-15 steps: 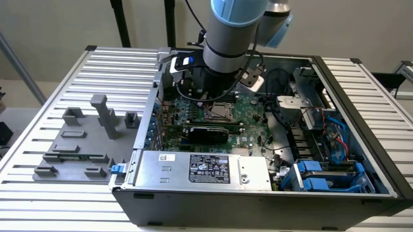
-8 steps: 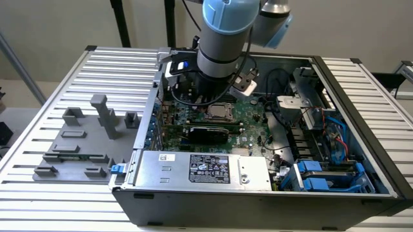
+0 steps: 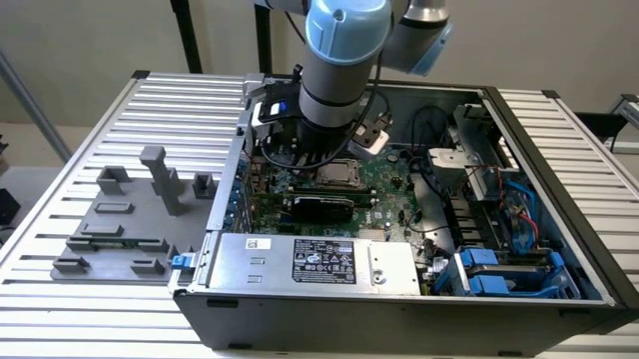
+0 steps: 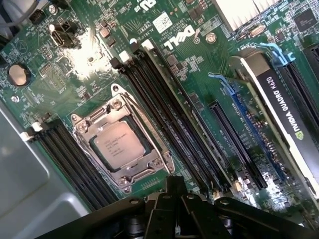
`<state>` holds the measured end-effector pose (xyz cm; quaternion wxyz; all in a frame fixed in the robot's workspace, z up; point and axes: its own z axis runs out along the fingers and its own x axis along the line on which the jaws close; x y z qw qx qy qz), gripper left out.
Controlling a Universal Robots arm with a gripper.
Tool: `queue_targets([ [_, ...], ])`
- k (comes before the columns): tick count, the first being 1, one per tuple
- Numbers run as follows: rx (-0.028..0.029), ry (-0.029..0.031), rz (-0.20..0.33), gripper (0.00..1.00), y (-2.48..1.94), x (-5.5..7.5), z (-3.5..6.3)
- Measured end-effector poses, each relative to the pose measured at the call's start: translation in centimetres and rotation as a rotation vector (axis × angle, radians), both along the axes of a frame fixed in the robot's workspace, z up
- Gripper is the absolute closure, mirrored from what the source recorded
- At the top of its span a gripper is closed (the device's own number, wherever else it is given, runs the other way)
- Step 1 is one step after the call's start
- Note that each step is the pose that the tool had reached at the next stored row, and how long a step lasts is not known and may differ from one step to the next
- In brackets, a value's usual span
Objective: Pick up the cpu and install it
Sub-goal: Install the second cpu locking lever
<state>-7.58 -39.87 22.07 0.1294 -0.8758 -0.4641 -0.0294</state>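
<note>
The cpu (image 4: 119,144), a flat square chip with a silver-beige top, lies inside the metal-framed socket (image 4: 82,127) on the green motherboard. In the exterior view the cpu (image 3: 340,173) sits in the middle of the open computer case, just below the blue-and-grey arm (image 3: 334,60). My gripper (image 4: 173,191) is a dark mechanism hovering above the board beside the socket. Its fingers are shut together and hold nothing. It is apart from the chip.
Black memory slots (image 4: 164,114) run along both sides of the socket. A graphics card (image 4: 279,109) stands further off. A power supply (image 3: 319,262) fills the case front, blue drive bays (image 3: 499,277) lie at the exterior view's right, and a grey fixture plate (image 3: 125,224) with blocks at its left.
</note>
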Motion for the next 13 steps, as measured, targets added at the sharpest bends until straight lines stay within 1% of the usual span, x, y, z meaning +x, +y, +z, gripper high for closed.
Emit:
queue_targets([
  [7, -0.0024, -0.004, 0.0, 0.89, 0.35, -0.2, -1.28],
  [10, -0.0052, -0.0048, 0.0, 0.89, 0.4, -0.3, -1.82],
  [13, -0.0061, -0.0049, 0.0, 0.89, 0.51, -0.3, -2.23],
])
